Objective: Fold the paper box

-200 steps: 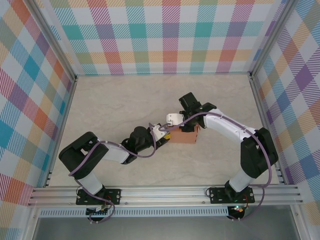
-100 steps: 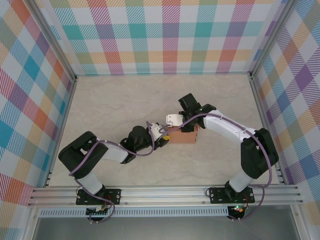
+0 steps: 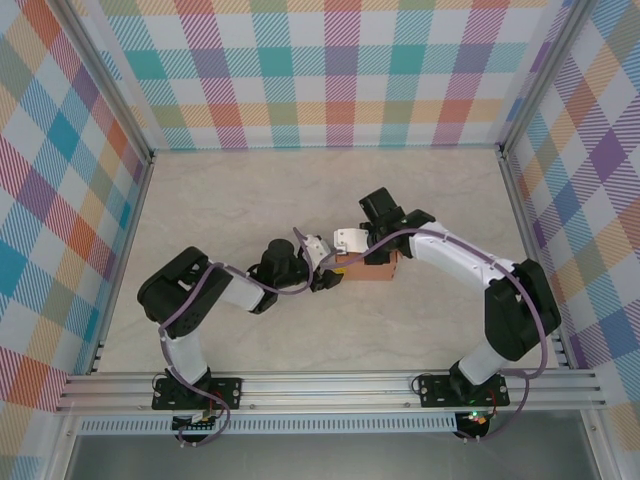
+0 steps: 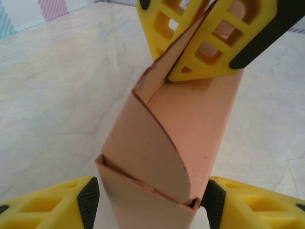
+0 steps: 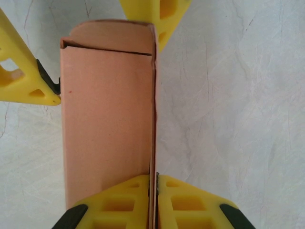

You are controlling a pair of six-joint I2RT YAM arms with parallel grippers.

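The paper box (image 3: 372,271) is a salmon-orange carton lying on the table between both grippers. My right gripper (image 5: 153,191) is shut on one thin side wall of the box (image 5: 107,119), at its far end from the left arm. In the left wrist view those yellow fingers (image 4: 209,43) pinch the wall at the top. My left gripper (image 4: 150,202) stands open astride the near end of the box (image 4: 186,124), where a rounded flap lies tucked over the end. A small gap shows beside its left pad (image 4: 89,198); the right pad (image 4: 213,200) is close to the box corner.
The marble-look tabletop (image 3: 250,200) is fenced by aluminium rails (image 3: 330,385) and plaid walls. Both arms meet near the table's middle, the left gripper (image 3: 322,268) just left of the box and the right gripper (image 3: 372,255) over it.
My left gripper's jaws have spread apart around the box end, and the left arm's elbow has swung right and forward. The right gripper stays shut on the box wall.
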